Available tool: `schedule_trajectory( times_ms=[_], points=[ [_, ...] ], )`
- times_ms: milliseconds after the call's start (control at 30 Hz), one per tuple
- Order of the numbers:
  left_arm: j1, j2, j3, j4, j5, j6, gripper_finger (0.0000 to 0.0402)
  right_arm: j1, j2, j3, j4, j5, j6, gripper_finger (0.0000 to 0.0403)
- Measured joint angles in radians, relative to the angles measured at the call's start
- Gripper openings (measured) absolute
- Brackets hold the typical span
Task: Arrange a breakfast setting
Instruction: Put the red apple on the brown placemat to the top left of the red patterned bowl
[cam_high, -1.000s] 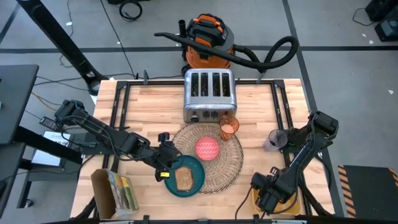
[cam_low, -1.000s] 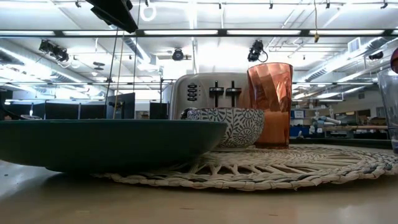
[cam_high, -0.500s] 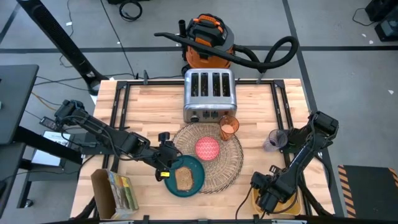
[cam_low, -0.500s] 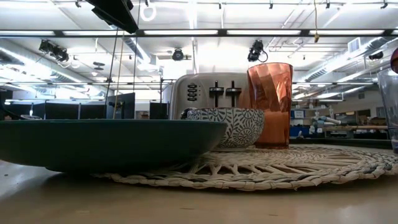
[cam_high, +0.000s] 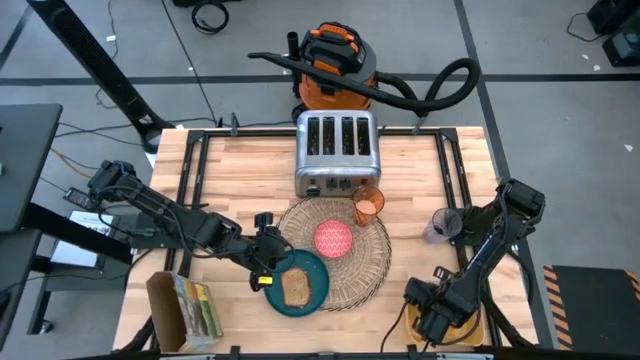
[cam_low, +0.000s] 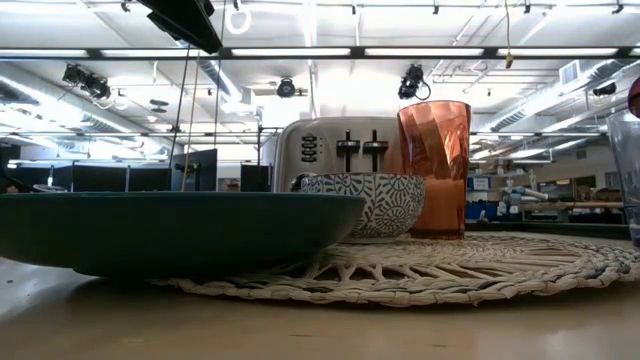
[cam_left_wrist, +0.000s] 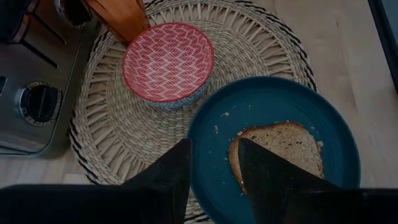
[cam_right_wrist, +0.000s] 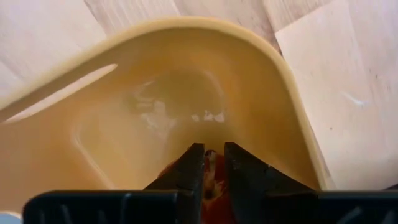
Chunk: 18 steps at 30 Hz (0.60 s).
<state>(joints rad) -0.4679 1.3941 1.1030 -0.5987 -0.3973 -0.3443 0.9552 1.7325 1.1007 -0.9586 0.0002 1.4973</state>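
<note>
Toast on plate; my L gripper over it, fingers apart. R gripper pinching apple in tray.

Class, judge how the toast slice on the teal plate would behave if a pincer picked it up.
The toast slice looks thin and dry, so probably light and fairly stiff. Crumbs on the teal plate suggest it sheds or breaks if squeezed. Lying flat, it likely slides when pushed.

Bright, even overhead light; sharp.
</note>
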Motion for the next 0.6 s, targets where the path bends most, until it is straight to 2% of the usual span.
schedule_trajectory(
  times_ms=[267,467,600],
  points=[
    [0.000,0.000,0.000,0.000,0.000,0.000,0.0139,0.000,0.000,0.000,0.006,0.000,-0.001,0.0014],
    [0.000,0.000,0.000,0.000,0.000,0.000,0.0139,0.000,0.000,0.039,-0.010,0.001,-0.033,0.0014],
    [0.000,0.000,0.000,0.000,0.000,0.000,0.0139,0.000,-0.001,0.125,-0.104,0.000,-0.066,0.0014]
  ],
)
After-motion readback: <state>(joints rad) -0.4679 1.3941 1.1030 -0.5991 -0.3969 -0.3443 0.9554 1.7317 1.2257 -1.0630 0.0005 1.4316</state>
